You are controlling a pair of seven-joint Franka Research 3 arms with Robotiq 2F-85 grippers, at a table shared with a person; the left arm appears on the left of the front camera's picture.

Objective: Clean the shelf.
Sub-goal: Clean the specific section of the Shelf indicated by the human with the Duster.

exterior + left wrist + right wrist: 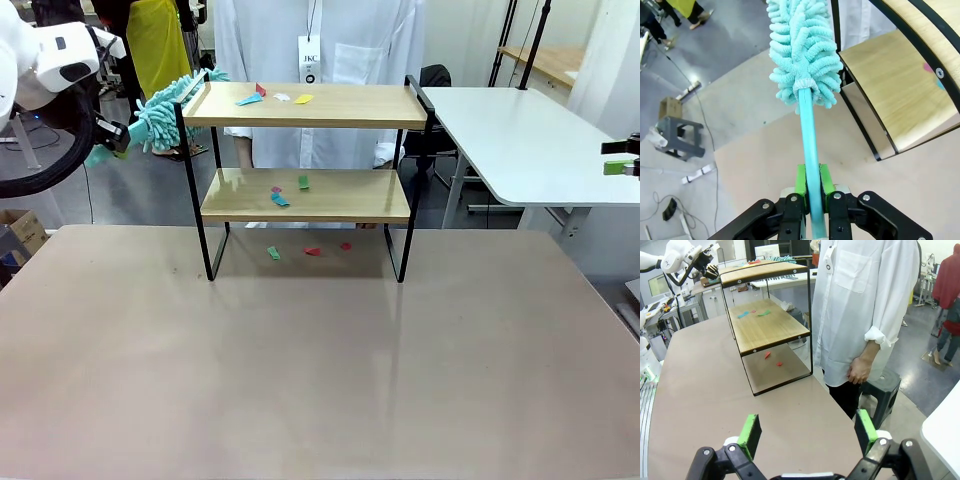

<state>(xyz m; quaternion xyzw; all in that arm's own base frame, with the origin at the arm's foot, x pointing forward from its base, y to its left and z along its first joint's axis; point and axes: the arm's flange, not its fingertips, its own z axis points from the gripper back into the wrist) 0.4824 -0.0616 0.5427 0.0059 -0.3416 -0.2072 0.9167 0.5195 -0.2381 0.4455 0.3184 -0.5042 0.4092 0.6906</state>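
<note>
The shelf (310,105) stands mid-table, with small coloured paper scraps (262,96) on its top board, more scraps on the lower board (290,190), and others on the tabletop beneath (312,250). My left gripper (118,136) hovers at the shelf's upper left end. It is shut on the teal handle (808,130) of a fluffy teal duster (165,115), whose head (802,45) lies against the top board's left rail. My right gripper (807,432) is open and holds nothing, far off at the table's right edge (622,158).
A person in a white coat (865,315) stands right behind the shelf, hands down. A white table (520,140) sits at the back right. A dark stool (880,390) stands by the person's legs. The wide tan tabletop (320,370) spreads in front of the shelf.
</note>
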